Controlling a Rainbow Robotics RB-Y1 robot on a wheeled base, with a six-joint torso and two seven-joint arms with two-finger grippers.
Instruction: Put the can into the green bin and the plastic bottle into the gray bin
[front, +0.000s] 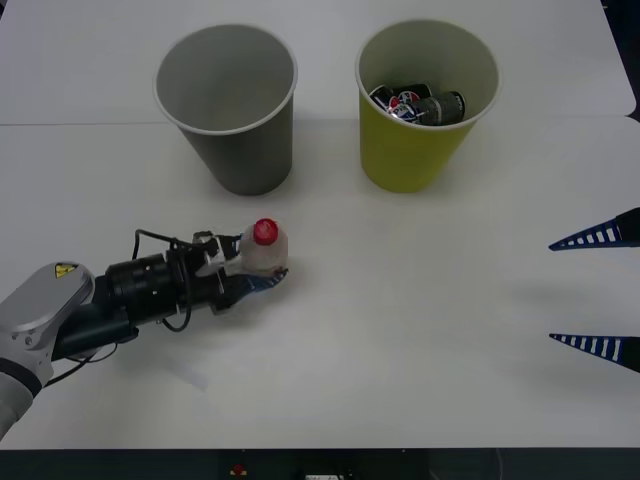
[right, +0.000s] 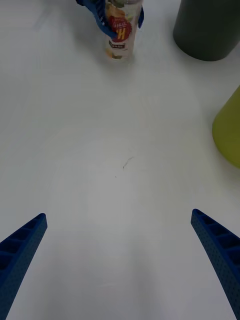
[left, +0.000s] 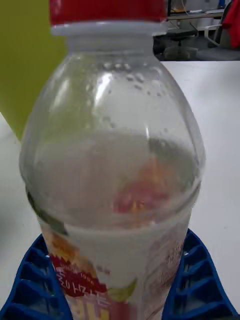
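On the white table (front: 400, 330) we find the plastic bottle (front: 264, 249) upright before the gray bin (front: 228, 105), left gripper (front: 258, 272) clamped on it, the cans (front: 418, 104) inside the green bin (front: 425, 100), right gripper (front: 598, 290) spread apart, idle at right.

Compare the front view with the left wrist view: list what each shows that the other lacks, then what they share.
Front view alone: the gray bin, cans lying inside the green bin, the left arm, and the right end effector open at the table's right side. Left wrist view alone: droplets inside the plastic bottle, its label print, and office chairs in the room behind. Shared: the bottle's red cap, the left end effector with blue fingers closed on the bottle, the green bin's wall, and the white table.
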